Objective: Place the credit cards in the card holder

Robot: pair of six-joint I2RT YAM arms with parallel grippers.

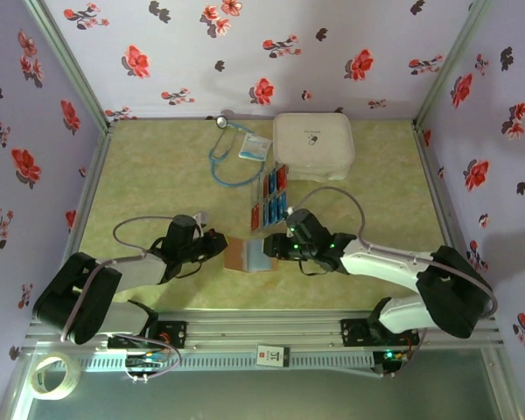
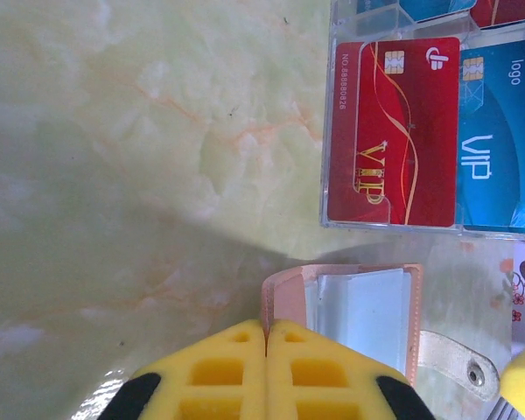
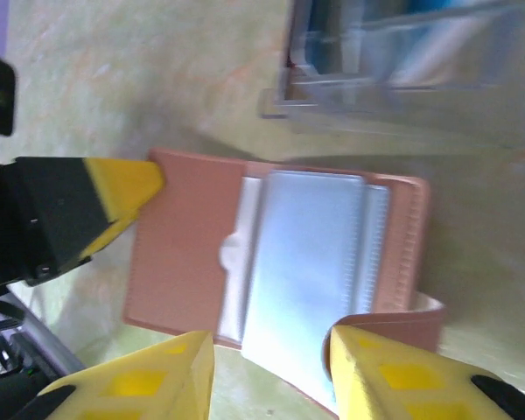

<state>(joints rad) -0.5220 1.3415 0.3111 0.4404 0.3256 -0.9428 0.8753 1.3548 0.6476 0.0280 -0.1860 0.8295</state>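
Note:
The tan-brown card holder (image 1: 238,255) lies open on the table, its pale plastic sleeves (image 3: 306,254) fanned out. My left gripper (image 2: 267,328) is shut on the edge of the holder's left flap (image 2: 284,302). My right gripper (image 3: 271,367) is open just over the sleeves, its fingers astride them, with the holder's strap flap (image 3: 394,324) against its right finger. The credit cards, red (image 2: 394,131) and blue (image 2: 499,149), lie in a clear tray (image 1: 269,197) just beyond the holder. Neither gripper touches any card.
A large white rounded case (image 1: 313,144) stands at the back, with a stethoscope (image 1: 232,153) and a white-and-blue packet (image 1: 255,147) to its left. Flowered walls close in three sides. A tape roll (image 1: 54,374) lies off the table at the near left.

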